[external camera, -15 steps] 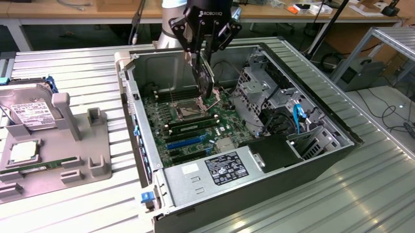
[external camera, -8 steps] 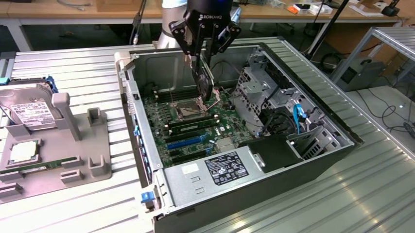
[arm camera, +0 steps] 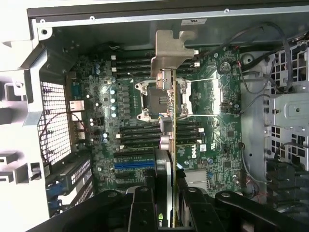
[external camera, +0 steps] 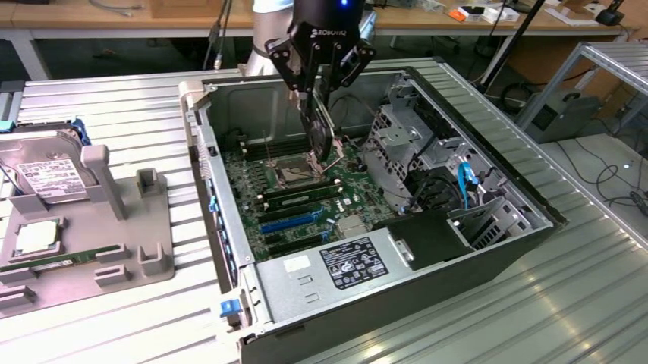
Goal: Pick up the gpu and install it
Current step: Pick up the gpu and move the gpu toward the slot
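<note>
My gripper [external camera: 320, 89] hangs over the open computer case [external camera: 228, 250] and is shut on the gpu [external camera: 320, 133], a thin dark card held on edge. The card's lower end hovers just above the motherboard [external camera: 344, 199], over the processor socket [external camera: 297, 173]. In the wrist view the gpu [arm camera: 169, 137] runs edge-on from between my fingers [arm camera: 143, 209] out to its silver bracket [arm camera: 171, 50]. It crosses above the socket [arm camera: 154, 99] and the black memory slots. My gripper [arm camera: 169, 212] clamps the card's near end. The blue expansion slot [arm camera: 134, 165] lies beside the card, apart from it.
A metal drive cage [external camera: 405, 144] and cables fill the case's side toward the exterior view's right. The power supply [external camera: 350, 262] sits at the near end. On the exterior view's left, a grey fixture [external camera: 111, 235] carries a silver hard drive [external camera: 45, 178] and a processor [external camera: 36, 236].
</note>
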`<state>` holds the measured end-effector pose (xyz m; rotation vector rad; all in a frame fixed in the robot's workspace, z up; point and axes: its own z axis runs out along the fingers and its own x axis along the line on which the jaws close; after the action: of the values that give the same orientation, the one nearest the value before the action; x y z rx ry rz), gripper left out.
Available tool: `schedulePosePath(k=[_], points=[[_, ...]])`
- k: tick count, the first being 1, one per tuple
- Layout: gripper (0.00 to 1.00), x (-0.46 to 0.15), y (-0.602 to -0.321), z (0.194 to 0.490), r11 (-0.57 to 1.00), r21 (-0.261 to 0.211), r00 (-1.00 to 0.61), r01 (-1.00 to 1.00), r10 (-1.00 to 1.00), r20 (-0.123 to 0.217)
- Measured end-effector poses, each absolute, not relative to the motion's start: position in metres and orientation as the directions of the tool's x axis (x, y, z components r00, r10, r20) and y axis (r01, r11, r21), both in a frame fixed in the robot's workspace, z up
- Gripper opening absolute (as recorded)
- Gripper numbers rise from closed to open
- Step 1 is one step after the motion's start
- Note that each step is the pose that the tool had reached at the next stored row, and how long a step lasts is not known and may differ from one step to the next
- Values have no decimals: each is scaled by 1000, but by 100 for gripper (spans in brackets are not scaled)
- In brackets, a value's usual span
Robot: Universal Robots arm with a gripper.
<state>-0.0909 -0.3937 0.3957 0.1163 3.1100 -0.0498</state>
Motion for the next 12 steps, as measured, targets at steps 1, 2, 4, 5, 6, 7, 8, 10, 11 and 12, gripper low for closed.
schedulePosePath(k=[1, 2, 4, 5, 6, 7, 8, 10, 11, 12], points=[[27, -91, -394, 395, 997, -31, -997, 75, 74, -30], [27, -90, -394, 395, 997, -31, -997, 75, 74, -30], [27, -90, -394, 394, 997, -31, -997, 75, 74, -30], [27, -90, -394, 393, 997, -31, -997, 75, 74, -30], [27, -89, -394, 393, 997, -32, -997, 75, 74, -30], [27, -88, -394, 392, 997, -32, -997, 75, 74, -30], [27, -88, -394, 391, 997, -32, -997, 75, 74, -30], [27, -87, -394, 390, 997, -33, -997, 75, 74, -30], [27, -86, -394, 389, 997, -33, -997, 75, 74, -30], [27, -85, -394, 389, 997, -33, -997, 75, 74, -30]])
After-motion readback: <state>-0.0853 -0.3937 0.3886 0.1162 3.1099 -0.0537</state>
